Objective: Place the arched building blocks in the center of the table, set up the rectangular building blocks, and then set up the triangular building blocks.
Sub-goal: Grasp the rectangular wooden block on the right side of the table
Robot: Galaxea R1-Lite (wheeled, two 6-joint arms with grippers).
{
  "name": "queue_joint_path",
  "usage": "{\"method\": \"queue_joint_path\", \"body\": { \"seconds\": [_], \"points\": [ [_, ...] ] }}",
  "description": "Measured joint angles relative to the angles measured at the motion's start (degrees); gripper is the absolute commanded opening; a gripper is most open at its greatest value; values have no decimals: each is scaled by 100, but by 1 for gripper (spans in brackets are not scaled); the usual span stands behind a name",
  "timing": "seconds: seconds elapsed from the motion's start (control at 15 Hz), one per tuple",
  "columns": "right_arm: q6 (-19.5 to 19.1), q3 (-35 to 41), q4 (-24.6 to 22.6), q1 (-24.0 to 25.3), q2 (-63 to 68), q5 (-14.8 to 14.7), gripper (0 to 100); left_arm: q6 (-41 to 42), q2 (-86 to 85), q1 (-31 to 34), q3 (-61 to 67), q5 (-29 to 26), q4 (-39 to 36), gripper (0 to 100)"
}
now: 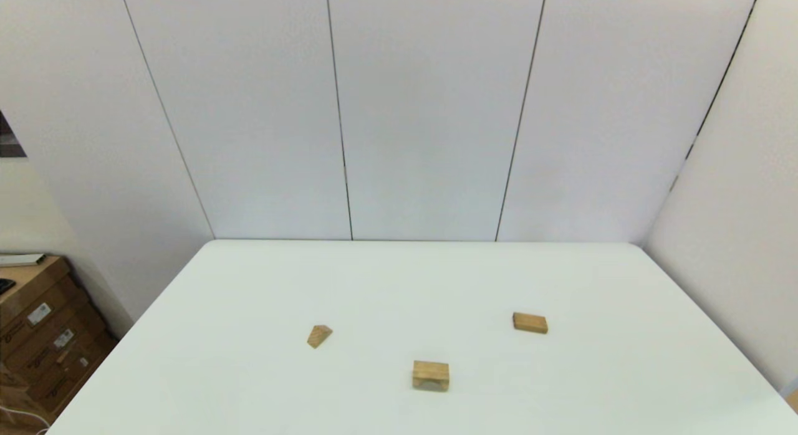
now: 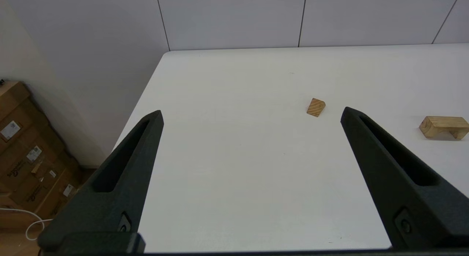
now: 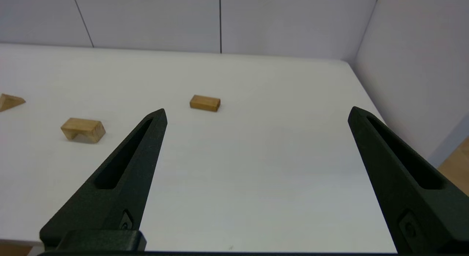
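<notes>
The left claw (image 2: 251,114) hangs wide open above the near left part of the white desk (image 1: 399,279), holding nothing, and the right claw (image 3: 256,113) hangs the same way over the near right part, fingers spread and empty; neither arm shows in the head view. Ahead of the left claw lies the triangular block (image 2: 316,107), resting on a face on the desk's left side. The arched block (image 1: 430,375) stands on its two legs near the front middle, cut-out facing down. The rectangular block (image 1: 530,323) lies flat to the right, farther back. All three are well apart from each other. Cardboard boxes (image 1: 43,335) sit on the floor beyond the desk's left edge.
</notes>
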Motion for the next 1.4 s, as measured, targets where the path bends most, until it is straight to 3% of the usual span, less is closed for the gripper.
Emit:
{"method": "queue_joint_path", "body": {
  "seconds": [0.27,0.53,1.13,1.4],
  "points": [
    [6,-352,89,-4,706,61,100,0,2,0,0,0,0,100],
    [-2,-1020,122,30,2225,193,100,0,2,0,0,0,0,100],
    [12,-3393,157,611,6815,234,100,2,2,0,0,0,1,100],
    [261,-4639,254,867,8577,234,100,0,2,0,0,0,1,100]
  ]
}}
